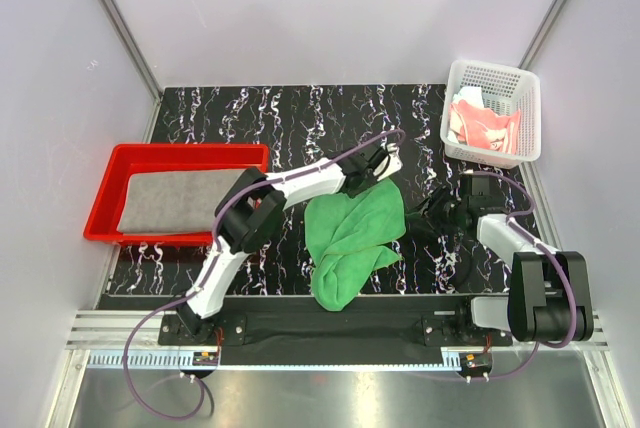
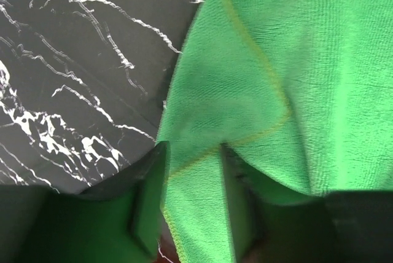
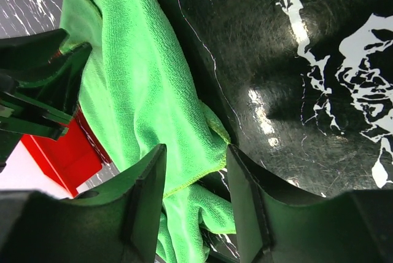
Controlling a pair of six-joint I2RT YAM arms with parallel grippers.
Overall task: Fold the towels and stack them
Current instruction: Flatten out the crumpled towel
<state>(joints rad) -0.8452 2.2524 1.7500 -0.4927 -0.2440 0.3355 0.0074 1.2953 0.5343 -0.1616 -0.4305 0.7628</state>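
The bright green towel (image 1: 350, 233) lies crumpled at the table's middle. My left gripper (image 1: 385, 163) is at its far right corner. In the left wrist view, this gripper (image 2: 193, 147) is open, and a hemmed edge of the green towel (image 2: 276, 60) runs between the fingers. My right gripper (image 1: 432, 210) sits low at the towel's right edge. It is open (image 3: 195, 150) around a corner of the green towel (image 3: 141, 72). The grey towel (image 1: 170, 198) lies flat in the red tray. The salmon-pink towel (image 1: 485, 128) and the white one (image 1: 468, 98) are bunched in the basket.
The red tray (image 1: 105, 198) stands at the table's left edge. At the far right corner is the white perforated basket (image 1: 455, 88). The marbled black table top (image 1: 300, 118) is enclosed by pale walls on three sides.
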